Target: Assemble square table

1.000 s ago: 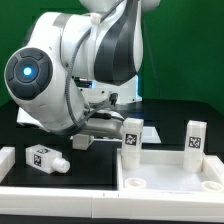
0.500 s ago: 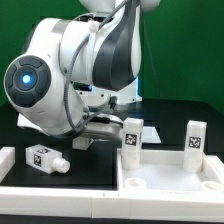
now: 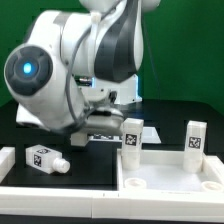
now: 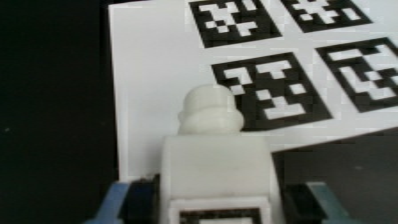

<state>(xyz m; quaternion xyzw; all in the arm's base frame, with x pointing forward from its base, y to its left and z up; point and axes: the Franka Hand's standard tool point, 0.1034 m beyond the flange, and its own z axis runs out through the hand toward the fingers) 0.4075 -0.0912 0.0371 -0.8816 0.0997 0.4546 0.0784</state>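
In the exterior view the bulky white robot arm [image 3: 80, 70] blocks nine to twelve o'clock, and a short blocky white plastic leg lying on its side [image 3: 42, 157] sits at eight, leaving a bare strip of black tabletop [image 3: 92, 160] at six to seven as open passage. An upright white tagged leg [image 3: 131, 135] at four o'clock, its upright twin [image 3: 195, 138] at three and the flat white rimmed square tray top [image 3: 170, 182] at five stand in the way. In the wrist view another white leg with a rounded tip [image 4: 217, 150] takes up the gap between the gripper [image 4: 221, 195] fingers [image 4: 128, 200].
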